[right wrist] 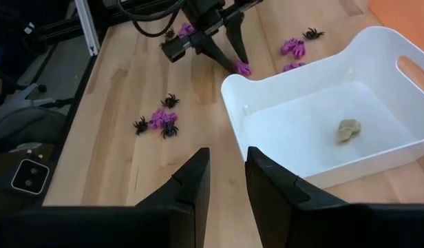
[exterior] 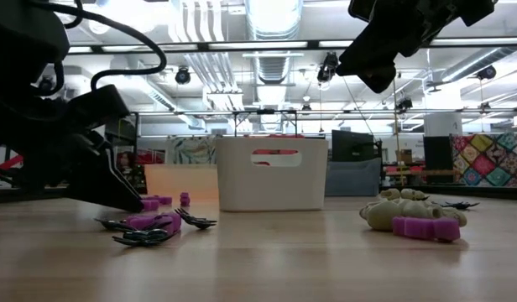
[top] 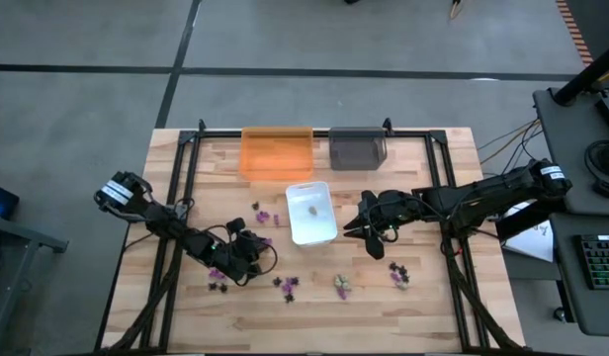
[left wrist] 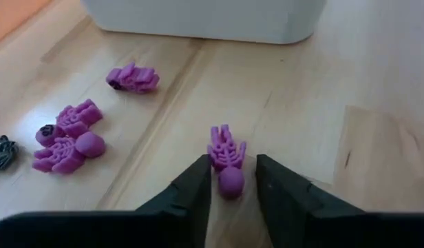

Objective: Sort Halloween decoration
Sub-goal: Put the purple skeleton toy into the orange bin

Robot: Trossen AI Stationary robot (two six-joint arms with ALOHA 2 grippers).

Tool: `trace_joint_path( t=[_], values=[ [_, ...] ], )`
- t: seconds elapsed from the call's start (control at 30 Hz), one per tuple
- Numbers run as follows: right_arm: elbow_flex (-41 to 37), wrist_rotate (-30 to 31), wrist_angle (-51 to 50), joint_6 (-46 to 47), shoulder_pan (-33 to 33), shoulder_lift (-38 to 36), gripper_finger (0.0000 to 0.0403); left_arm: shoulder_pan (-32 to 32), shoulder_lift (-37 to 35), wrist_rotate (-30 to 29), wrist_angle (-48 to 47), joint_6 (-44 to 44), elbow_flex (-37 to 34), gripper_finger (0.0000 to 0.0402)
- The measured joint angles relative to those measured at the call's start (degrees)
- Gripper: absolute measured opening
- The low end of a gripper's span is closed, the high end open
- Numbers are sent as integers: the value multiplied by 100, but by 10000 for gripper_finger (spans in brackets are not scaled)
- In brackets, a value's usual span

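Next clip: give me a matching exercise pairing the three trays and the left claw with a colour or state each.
Things:
1. white tray
2. orange tray
3. grey tray
4. left claw

States:
A. astride a purple skeleton piece on the table
B. far edge, above the table's middle left
C. holds one pale beige piece
D. far edge, right of its neighbour

Pairs: 1-C, 2-B, 3-D, 4-A
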Motion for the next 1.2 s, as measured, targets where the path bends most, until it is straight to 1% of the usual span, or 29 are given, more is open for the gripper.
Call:
trace_joint_path(
  t=[0.17, 0.3, 0.5, 0.6, 0.77, 0.9, 0.97, 1.07, 1.17, 1.2],
  values=[
    [0, 0, 1, 0, -1, 0, 84, 2, 2, -16, 10, -173, -46, 37],
    [0, -2, 1, -2, 0, 0, 84, 2, 4, -30, 35, -175, -47, 11],
    [0, -15, -3, -2, 0, 0, 84, -26, -182, 51, -58, -61, 19, 4],
    [0, -15, -3, -2, 0, 0, 84, -26, -457, 77, -130, 39, 18, 3],
    [0, -16, -9, -2, 0, 0, 84, -28, -1109, 59, -483, 192, 94, 3],
    [-2, -15, -10, -7, 0, 0, 84, -8, -1659, 19, -500, 446, 89, 2],
    [-2, -15, -12, -4, 0, 0, 84, 11, -1916, -122, -520, 551, 91, 2],
    [-2, -15, -16, 81, 0, 0, 84, 34, -2288, -482, -546, 672, 113, 2],
    [-2, -15, -31, 138, 0, 0, 84, 103, -2629, -758, -753, 789, 218, 2],
    [-2, -13, -33, 136, 0, 0, 84, 152, -2748, -760, -858, 855, 267, 2]
  ],
)
